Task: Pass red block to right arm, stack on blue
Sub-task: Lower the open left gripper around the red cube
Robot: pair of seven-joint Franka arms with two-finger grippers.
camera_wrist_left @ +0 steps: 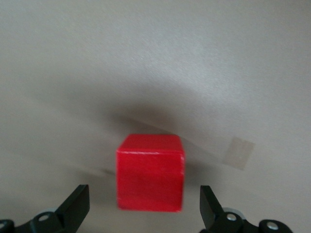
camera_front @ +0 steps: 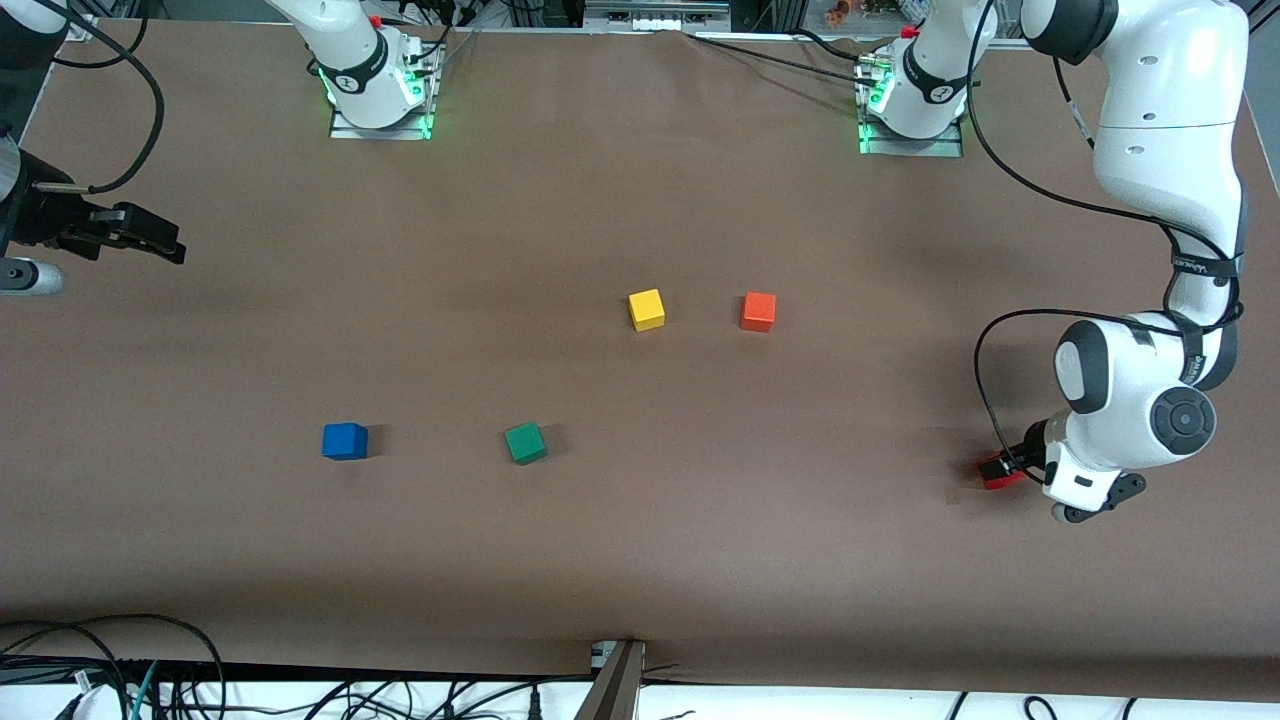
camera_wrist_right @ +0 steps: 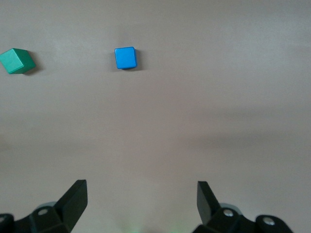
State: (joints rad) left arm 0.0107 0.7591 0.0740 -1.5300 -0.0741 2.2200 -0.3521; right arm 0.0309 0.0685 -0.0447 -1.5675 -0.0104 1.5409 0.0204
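The red block (camera_front: 995, 472) (camera_wrist_left: 150, 172) lies on the brown table (camera_front: 640, 560) at the left arm's end. My left gripper (camera_front: 1012, 462) (camera_wrist_left: 145, 203) is low over it and open. One finger stands on each side of the cube, with a gap on both sides. The blue cube (camera_front: 345, 441) (camera_wrist_right: 126, 58) sits on the table toward the right arm's end. My right gripper (camera_front: 150, 238) (camera_wrist_right: 142, 194) waits over that end of the table, open, with nothing between its fingers.
A green cube (camera_front: 526, 442) (camera_wrist_right: 17, 60) lies beside the blue one, toward the table's middle. A yellow cube (camera_front: 647, 309) and an orange cube (camera_front: 758, 311) sit side by side farther from the front camera. Cables run along the table's front edge.
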